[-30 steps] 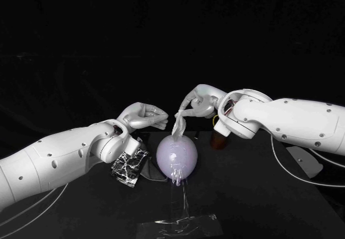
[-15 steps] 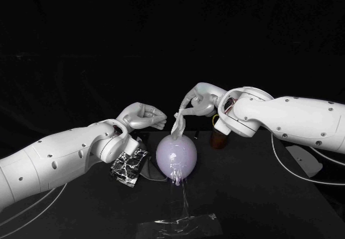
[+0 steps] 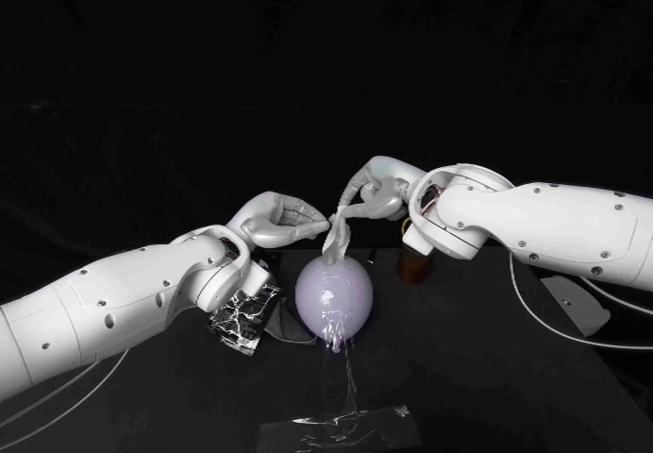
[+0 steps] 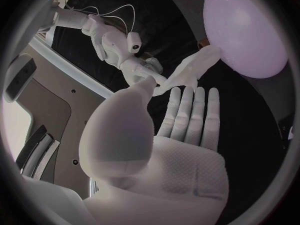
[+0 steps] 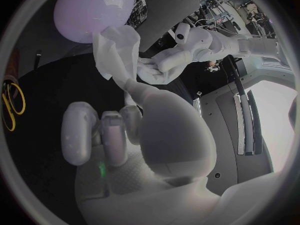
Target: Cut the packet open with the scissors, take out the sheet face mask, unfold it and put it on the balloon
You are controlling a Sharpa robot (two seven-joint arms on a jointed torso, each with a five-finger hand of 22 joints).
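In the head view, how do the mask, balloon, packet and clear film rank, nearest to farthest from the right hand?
1. sheet mask: held by the right hand, hanging from its fingers.
2. balloon: right under the hanging mask.
3. packet: on the balloon's left, beside the left arm.
4. clear film: at the table's near edge.

Glossy balloon [image 3: 335, 297], shiny crinkled foil packet [image 3: 245, 316], matt table [image 3: 517, 377].
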